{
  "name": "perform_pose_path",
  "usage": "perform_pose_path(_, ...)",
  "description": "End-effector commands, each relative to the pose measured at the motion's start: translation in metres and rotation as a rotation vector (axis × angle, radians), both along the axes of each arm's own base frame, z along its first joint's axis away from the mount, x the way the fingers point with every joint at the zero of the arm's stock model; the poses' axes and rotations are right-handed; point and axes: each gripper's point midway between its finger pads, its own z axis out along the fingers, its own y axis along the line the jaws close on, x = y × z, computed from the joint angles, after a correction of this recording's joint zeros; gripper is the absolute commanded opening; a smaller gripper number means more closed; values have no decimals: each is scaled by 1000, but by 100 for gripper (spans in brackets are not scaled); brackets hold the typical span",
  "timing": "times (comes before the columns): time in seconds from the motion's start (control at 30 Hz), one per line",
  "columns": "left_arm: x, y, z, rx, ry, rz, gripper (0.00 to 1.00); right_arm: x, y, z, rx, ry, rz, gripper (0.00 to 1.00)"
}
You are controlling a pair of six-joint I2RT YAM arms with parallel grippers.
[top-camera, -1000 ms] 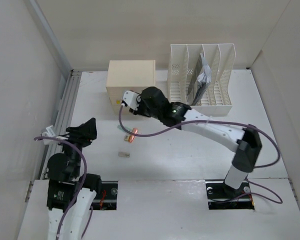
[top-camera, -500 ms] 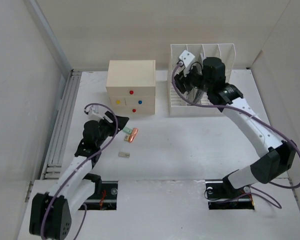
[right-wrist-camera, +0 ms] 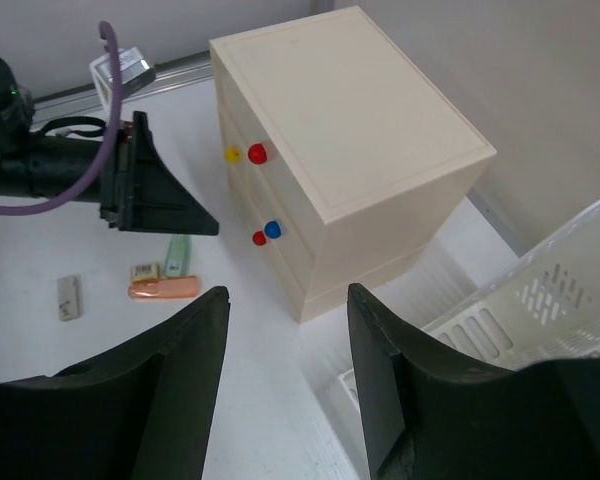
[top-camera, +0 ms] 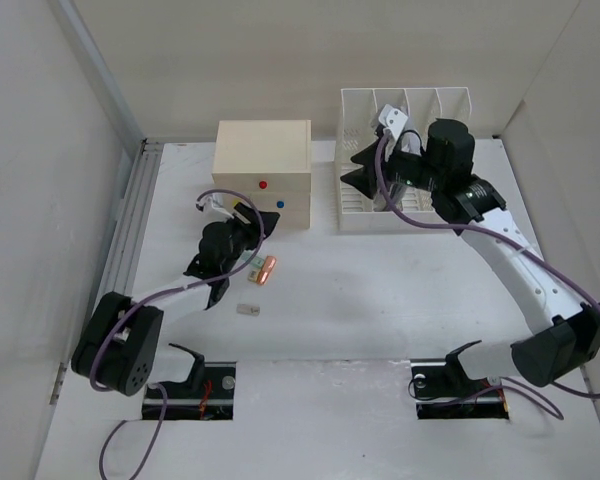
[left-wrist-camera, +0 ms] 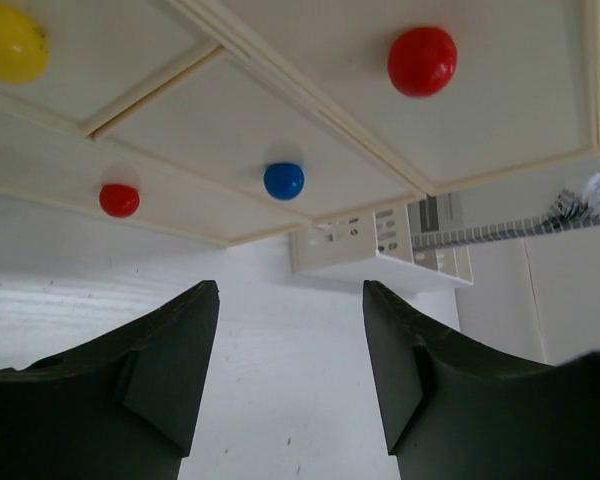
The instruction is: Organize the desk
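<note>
The desk (top-camera: 380, 290) is a large white tabletop with pale walls. My left gripper (top-camera: 243, 222) is open and empty, low over the desk, pointing at the front of the cream drawer box (top-camera: 262, 160). In the left wrist view (left-wrist-camera: 290, 300) the box's coloured knobs fill the top, a blue one (left-wrist-camera: 283, 181) straight ahead. My right gripper (top-camera: 358, 172) is open and empty, held above the left end of the white file rack (top-camera: 420, 205). In the right wrist view (right-wrist-camera: 288, 300) it looks down on the drawer box (right-wrist-camera: 350, 130).
Small loose items lie on the desk near the left gripper: an orange one (top-camera: 268, 268), a green one (top-camera: 252, 262) and a grey one (top-camera: 246, 310). They also show in the right wrist view, the orange one (right-wrist-camera: 163, 288) nearest. A rail runs along the left edge (top-camera: 130, 230).
The right gripper has moved from the drawer box front up and right to the file rack. The left arm has reached from the left edge to the drawer box front.
</note>
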Motion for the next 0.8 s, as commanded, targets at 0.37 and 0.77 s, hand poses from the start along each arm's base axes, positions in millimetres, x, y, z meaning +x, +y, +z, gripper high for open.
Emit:
perform_pose_path(0.37, 61, -30, 50, -109, -118, 108, 42, -20, 0, 21, 67, -47, 60, 55)
perform_pose_path(0.77, 53, -27, 36, -100, -65, 121, 39, -24, -1, 26, 74, -64, 60, 54)
